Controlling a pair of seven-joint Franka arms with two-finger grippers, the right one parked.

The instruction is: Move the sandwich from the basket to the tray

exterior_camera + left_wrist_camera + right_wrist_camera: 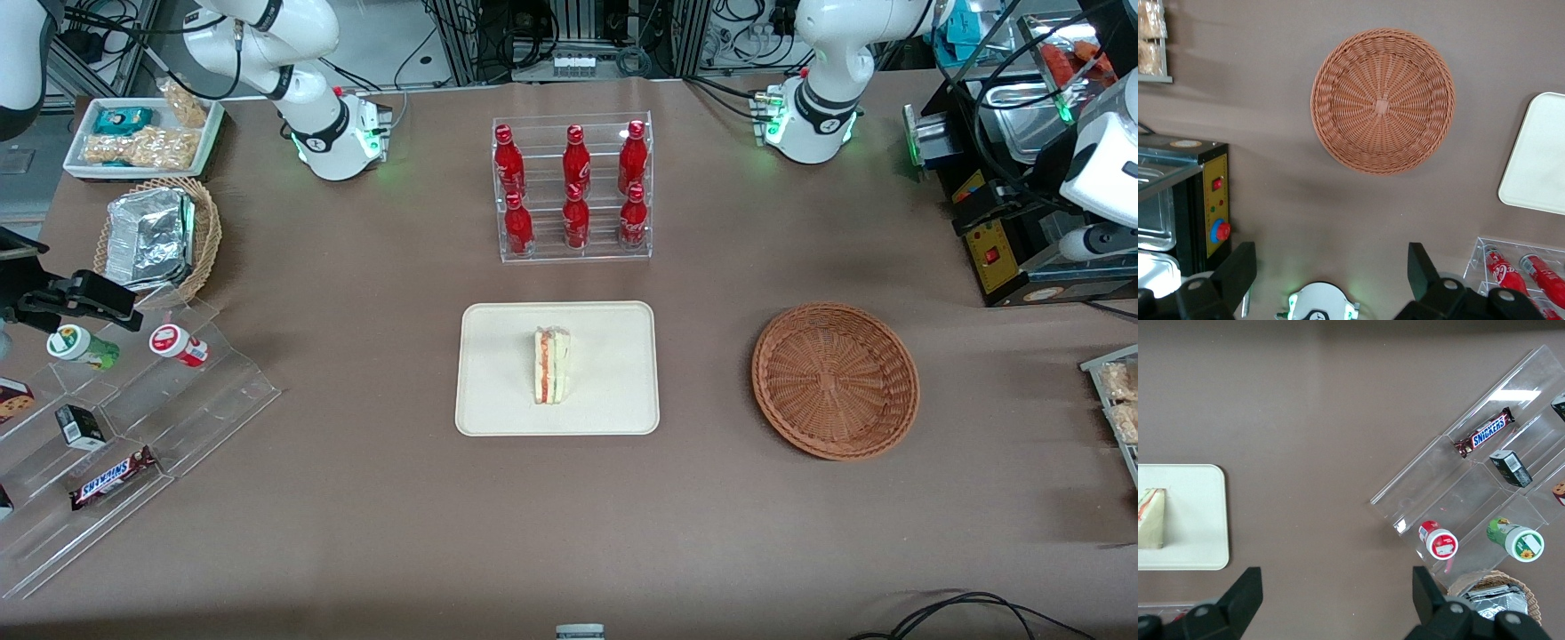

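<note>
We see the sandwich (552, 365) standing on edge near the tray (498, 400) centre, tray partly cut off in the wrist view. Basket (1382, 100) sits w/ nothing in it. The gripper (1331, 283) hangs high above the table, fingers (1238, 270) spread wide, holding nothing; tips cropped.
</note>
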